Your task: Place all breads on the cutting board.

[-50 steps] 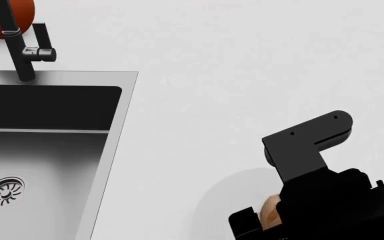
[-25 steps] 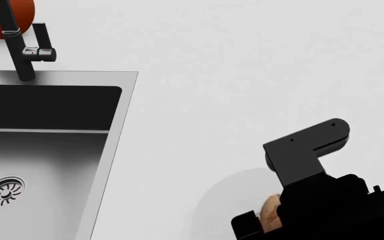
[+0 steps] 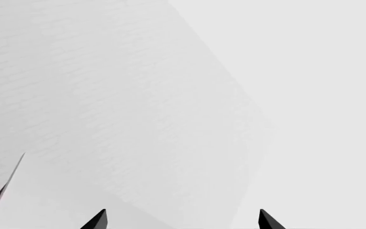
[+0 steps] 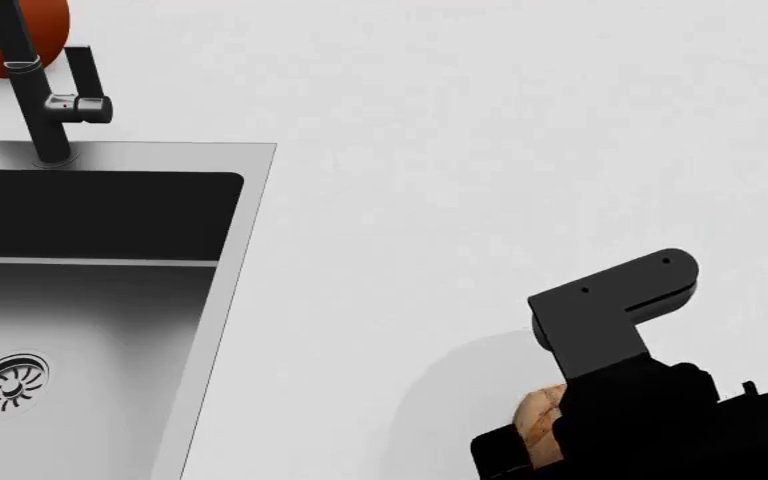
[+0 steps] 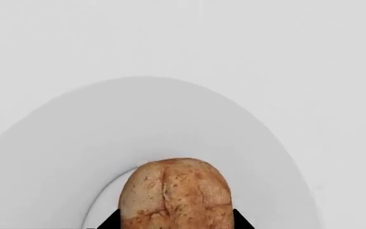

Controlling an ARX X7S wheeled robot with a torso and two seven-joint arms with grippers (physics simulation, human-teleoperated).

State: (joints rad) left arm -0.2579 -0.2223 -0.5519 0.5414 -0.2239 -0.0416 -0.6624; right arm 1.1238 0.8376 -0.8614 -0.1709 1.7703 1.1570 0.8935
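White counter beside the sink, no cutting board in sight: right claw clenched around the crusty roll above a white plate, placement pending.

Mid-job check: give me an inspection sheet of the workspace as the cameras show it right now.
Surface: white counter, steel sink inset at left.
Job's things: crusty roll over a white plate; cutting board nothing seen.
Clutter: black faucet; red-brown round object behind it.
Claws: right claw flanks the roll, contact unclear; left claw open, empty.
Cables: nothing seen.
Surroundings: nothing seen.
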